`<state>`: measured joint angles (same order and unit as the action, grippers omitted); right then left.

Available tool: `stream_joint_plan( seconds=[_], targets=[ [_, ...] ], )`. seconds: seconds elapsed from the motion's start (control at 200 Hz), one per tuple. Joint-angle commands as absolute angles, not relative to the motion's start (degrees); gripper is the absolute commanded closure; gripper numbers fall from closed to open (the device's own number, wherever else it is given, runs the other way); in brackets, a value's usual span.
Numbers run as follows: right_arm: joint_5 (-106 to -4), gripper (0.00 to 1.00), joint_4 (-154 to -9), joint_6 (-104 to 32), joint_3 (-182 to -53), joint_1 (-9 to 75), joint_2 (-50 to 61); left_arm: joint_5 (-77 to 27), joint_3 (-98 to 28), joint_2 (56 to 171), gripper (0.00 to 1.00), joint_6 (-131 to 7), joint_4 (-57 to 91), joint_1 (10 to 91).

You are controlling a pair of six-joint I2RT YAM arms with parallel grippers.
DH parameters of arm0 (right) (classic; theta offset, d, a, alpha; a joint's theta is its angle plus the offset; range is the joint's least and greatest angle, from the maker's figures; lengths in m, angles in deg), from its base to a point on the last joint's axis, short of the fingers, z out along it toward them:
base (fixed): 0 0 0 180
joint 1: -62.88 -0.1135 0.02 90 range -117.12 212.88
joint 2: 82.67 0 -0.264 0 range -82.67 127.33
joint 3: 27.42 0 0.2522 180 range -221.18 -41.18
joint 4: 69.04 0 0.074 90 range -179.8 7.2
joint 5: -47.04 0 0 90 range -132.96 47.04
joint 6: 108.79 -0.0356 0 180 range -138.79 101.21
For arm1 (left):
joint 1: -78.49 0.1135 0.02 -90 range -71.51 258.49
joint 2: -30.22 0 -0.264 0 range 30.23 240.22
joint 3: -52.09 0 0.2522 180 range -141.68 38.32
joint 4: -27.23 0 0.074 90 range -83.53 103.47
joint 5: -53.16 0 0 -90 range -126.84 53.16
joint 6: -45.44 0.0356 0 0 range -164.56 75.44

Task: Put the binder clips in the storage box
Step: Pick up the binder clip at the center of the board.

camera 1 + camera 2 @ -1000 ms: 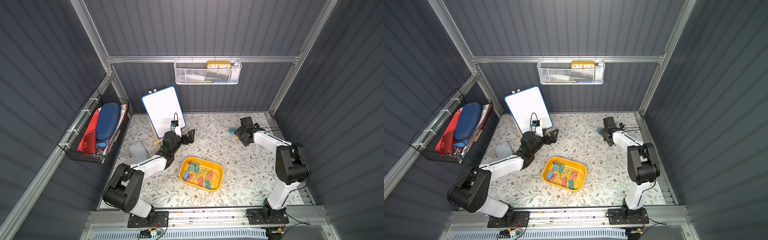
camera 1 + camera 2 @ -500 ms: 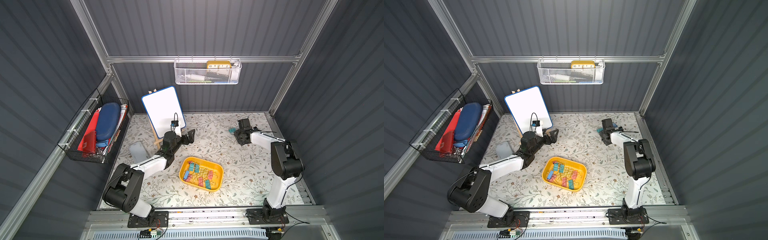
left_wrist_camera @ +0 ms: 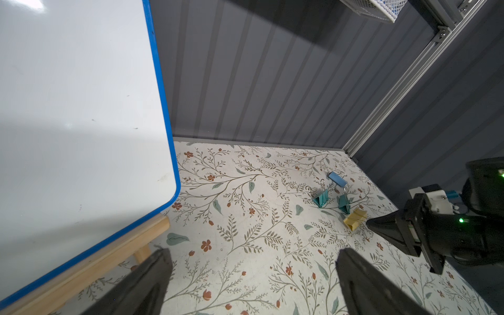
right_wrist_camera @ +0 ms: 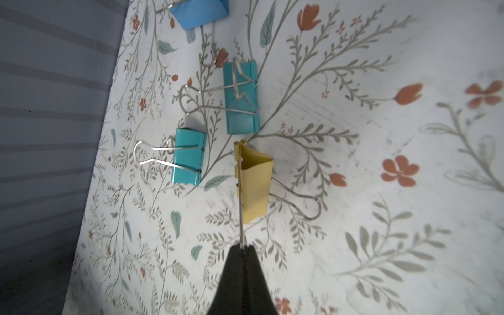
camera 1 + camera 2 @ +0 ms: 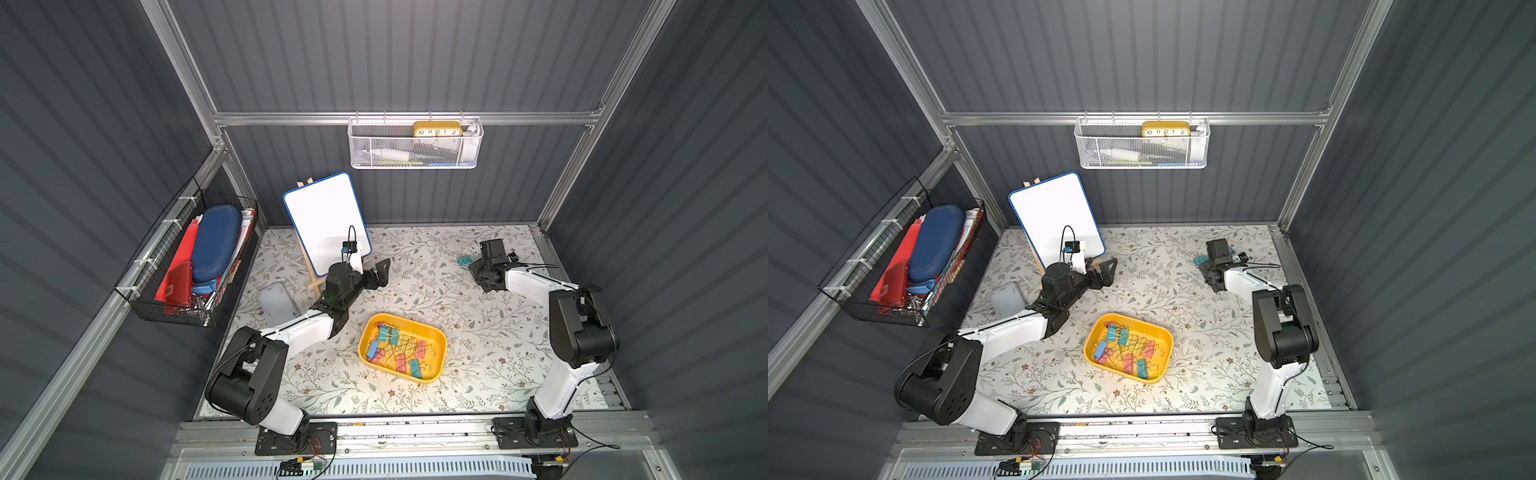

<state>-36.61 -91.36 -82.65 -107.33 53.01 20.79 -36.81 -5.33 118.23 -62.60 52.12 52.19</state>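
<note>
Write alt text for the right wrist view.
The right gripper, shut, pinches a wire handle of a yellow binder clip on the floral table. Two teal clips and a blue clip lie beyond it, near the wall.

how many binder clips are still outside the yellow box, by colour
teal clips: 2
blue clip: 1
yellow clip: 1
total: 4

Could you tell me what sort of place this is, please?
Likely a robot test booth styled as an office desk: grey panelled walls in an aluminium frame, a small whiteboard, a white mesh basket.
</note>
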Motion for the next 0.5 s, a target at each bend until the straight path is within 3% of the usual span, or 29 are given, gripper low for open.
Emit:
stream_joint_plan(
  seconds=[0.0,0.335,0.495],
  targets=[
    [-39.98,1.0,-92.33,-78.78,-104.71,52.43,13.42,-36.0,-5.98,118.23,0.01,-62.78,52.66,52.12],
    [-45.49,1.0,-109.47,-61.02,-99.25,38.74,-11.79,-30.7,-5.33,117.63,0.01,-61.89,54.77,52.12],
    [-53.17,1.0,-122.19,-57.91,-101.46,28.67,-16.1,-26.94,-6.07,119.06,0.01,-61.87,55.15,52.08]
  ],
)
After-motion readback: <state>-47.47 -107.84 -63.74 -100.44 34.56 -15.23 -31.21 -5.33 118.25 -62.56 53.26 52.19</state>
